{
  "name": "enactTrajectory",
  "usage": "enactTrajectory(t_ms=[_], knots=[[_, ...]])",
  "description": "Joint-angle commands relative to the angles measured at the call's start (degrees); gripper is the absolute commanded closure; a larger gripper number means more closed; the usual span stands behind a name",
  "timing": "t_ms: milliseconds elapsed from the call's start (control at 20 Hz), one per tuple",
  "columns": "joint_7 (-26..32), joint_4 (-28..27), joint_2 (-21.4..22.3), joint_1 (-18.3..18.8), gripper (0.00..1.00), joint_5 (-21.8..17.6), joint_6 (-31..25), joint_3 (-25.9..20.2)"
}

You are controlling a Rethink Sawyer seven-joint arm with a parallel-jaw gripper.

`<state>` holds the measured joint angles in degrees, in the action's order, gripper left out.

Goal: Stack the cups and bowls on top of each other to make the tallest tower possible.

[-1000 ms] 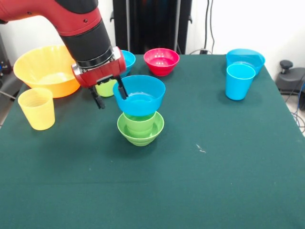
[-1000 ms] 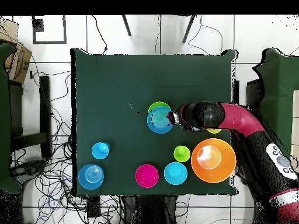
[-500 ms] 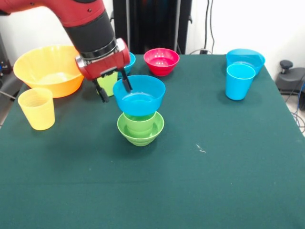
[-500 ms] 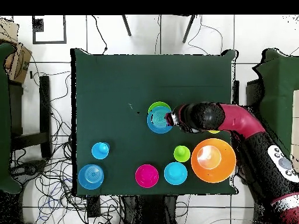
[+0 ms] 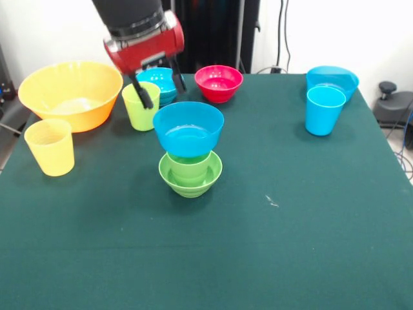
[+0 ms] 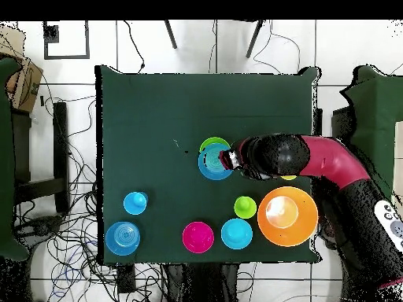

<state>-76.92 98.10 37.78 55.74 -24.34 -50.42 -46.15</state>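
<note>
Three-piece tower (image 5: 189, 152), end effector (image 5: 161, 86) empty

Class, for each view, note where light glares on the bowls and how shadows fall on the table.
Front view: pale sheen inside the orange bowl and the stacked blue bowl; shadows on the table are faint and soft. Overhead view: a bright spot at the orange bowl's centre; no clear shadows.

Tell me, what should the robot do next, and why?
Probably reach for the yellow-green cup. The gripper hangs open and empty up by the tower, and the blue bowl already sits on the tower, so another piece could go on top.
</note>
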Motion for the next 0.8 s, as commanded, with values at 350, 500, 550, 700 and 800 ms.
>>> enactTrajectory(t_ms=[350,500,550,700,800], knots=[[20.3,-1.59,-4.67,6.62,0.0,-0.23,-12.92,-6.37],[28.71,-4.09,-9.05,8.56,0.0,-4.12,-14.29,-7.84],[29.07,-4.71,-9.91,8.75,0.0,-4.9,-13.91,-7.72],[28.43,-5.36,-12.01,9.58,0.0,-5.59,-12.88,-7.52],[28.31,-5.53,-13.48,10.33,0.0,-5.4,-12.57,-7.55]])
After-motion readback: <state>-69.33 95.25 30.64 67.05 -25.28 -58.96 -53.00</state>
